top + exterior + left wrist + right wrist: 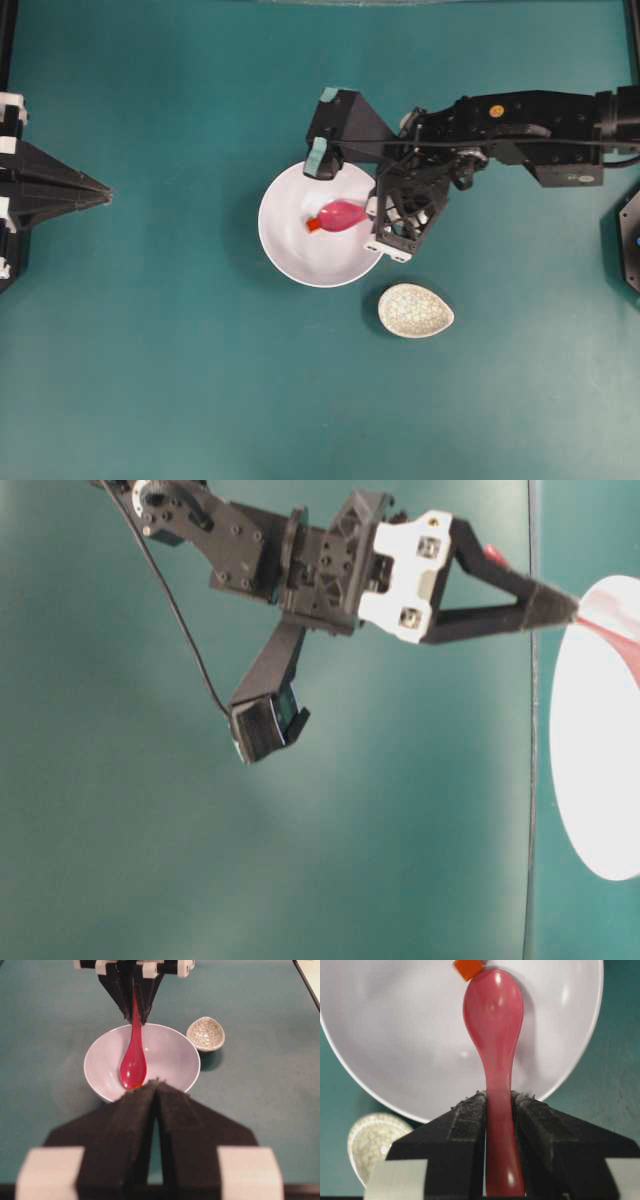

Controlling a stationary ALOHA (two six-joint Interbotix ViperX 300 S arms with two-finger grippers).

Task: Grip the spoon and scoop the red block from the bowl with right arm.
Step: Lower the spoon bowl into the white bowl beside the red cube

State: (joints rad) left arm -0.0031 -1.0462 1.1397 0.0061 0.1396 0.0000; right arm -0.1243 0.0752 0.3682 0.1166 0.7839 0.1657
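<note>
Now glossy pink spoon (494, 1015) clenched in right gripper (499, 1105), scoop touching tiny orange-red block (468, 968), left gripper (156, 1091) closed

No legible text, labels or numbers anywhere.

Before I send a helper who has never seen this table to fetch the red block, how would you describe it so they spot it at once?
Find the large white bowl in the middle of the teal table. Inside it, the right gripper holds a glossy pink spoon by the handle. The red block is the tiny red-orange cube at the tip of the spoon's scoop, the only angular thing in the bowl.
</note>
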